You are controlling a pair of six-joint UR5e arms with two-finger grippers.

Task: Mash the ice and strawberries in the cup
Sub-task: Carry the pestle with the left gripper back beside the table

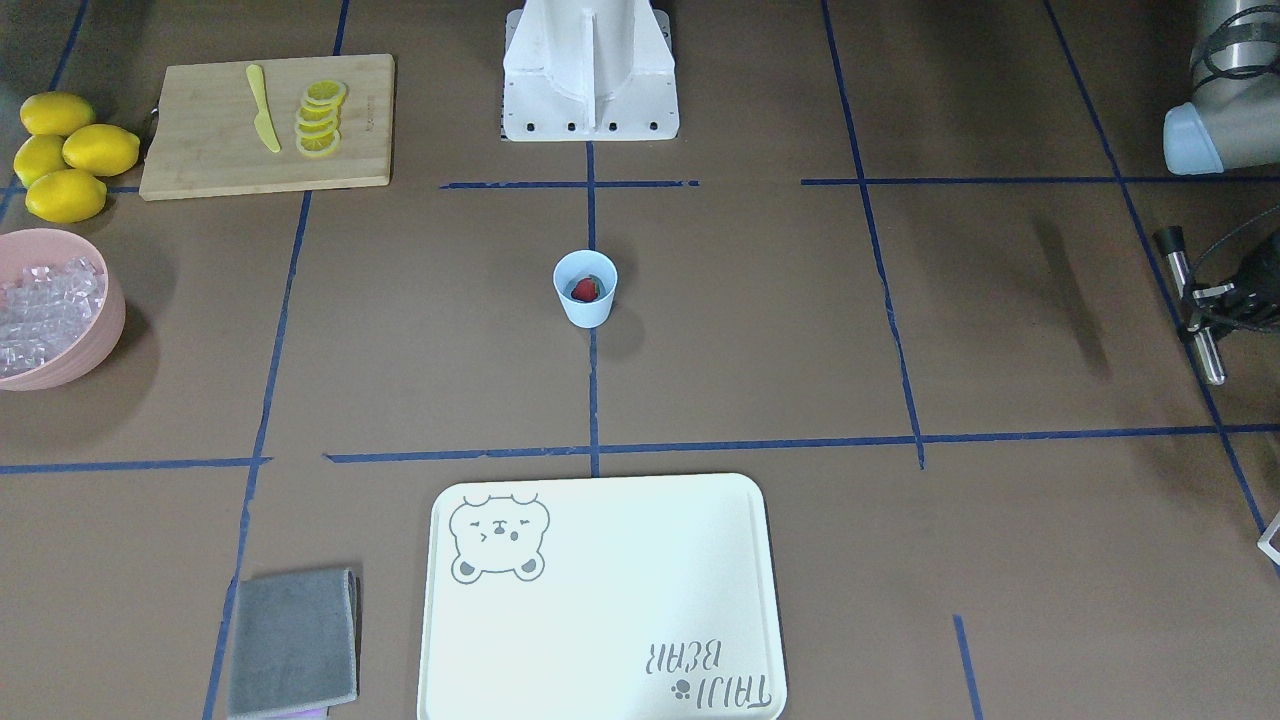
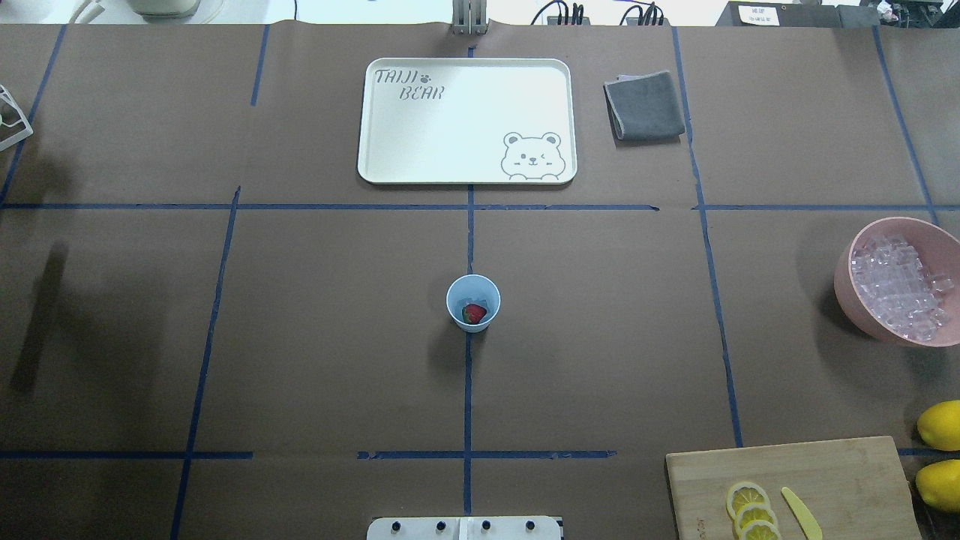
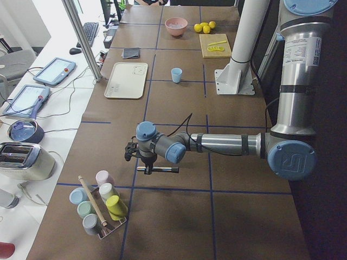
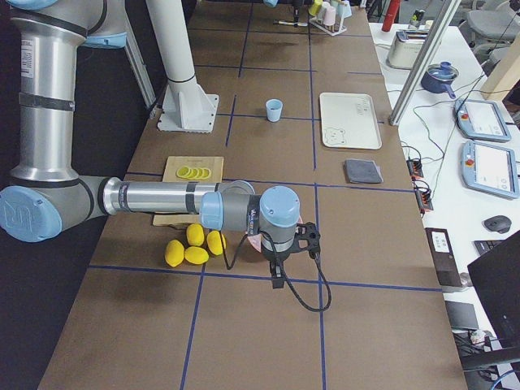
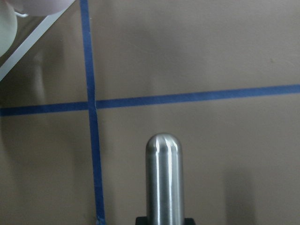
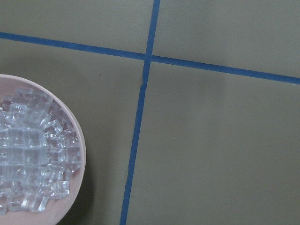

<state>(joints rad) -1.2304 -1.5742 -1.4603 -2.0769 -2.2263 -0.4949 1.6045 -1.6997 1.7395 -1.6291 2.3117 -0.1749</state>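
The pale blue cup [image 2: 473, 302] [image 1: 585, 288] stands at the table's centre on a blue tape line. A red strawberry [image 2: 473, 313] [image 1: 586, 290] lies inside it. Ice [image 2: 900, 289] [image 6: 28, 154] fills a pink bowl [image 1: 105, 335] at the table's right end. My left gripper [image 1: 1205, 300] [image 3: 147, 162] hovers far off at the left end, shut on a metal rod [image 5: 163, 183] [image 1: 1192, 310] held level. My right gripper [image 4: 277, 276] hangs by the pink bowl. It shows only in the exterior right view, so I cannot tell whether it is open or shut.
A white bear tray [image 2: 465, 172] and a folded grey cloth [image 2: 645, 105] lie on the far side. A cutting board [image 1: 200, 160] carries lemon slices [image 1: 320, 118] and a yellow knife [image 1: 263, 108], with whole lemons [image 1: 65, 155] beside it. A rack of cups [image 3: 100, 208] stands past my left gripper.
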